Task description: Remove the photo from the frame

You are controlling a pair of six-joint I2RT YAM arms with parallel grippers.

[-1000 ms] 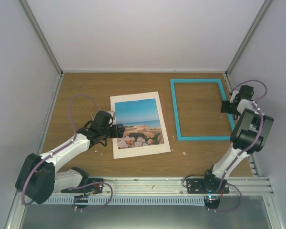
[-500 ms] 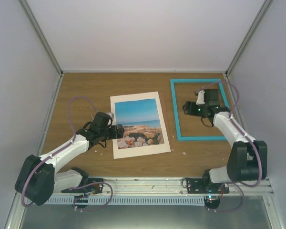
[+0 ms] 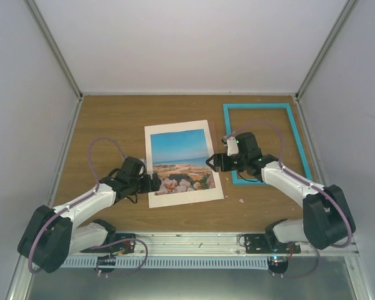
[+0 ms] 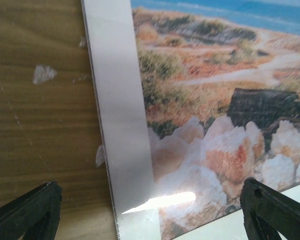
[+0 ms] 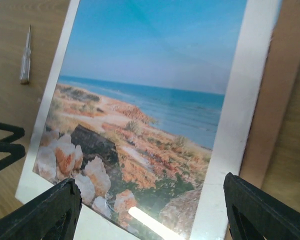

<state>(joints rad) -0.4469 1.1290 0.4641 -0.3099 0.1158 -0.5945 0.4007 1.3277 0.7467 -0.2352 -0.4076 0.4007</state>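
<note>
The photo (image 3: 180,159), a beach scene with blue sky and pale rocks, lies flat mid-table behind a white mat board (image 3: 184,195), and glare shows on its surface. The turquoise frame (image 3: 257,107) lies empty to its right. My left gripper (image 3: 155,182) stands open at the stack's lower left edge, one finger over the wood and one over the photo (image 4: 215,100). My right gripper (image 3: 211,161) is open over the photo's lower right part (image 5: 155,75), its jaws straddling the print and the mat (image 5: 240,100). Neither holds anything.
A brown board edge (image 5: 277,90) shows beside the mat on the right. A small pale stick-like tool (image 5: 25,55) lies on the wood left of the stack. White chips (image 3: 241,200) dot the table. Enclosure walls stand on three sides.
The right arm swung left from the frame's right side, across the frame, to the photo's right edge. The left gripper slid a little nearer along the left edge. Both jaws widened.
</note>
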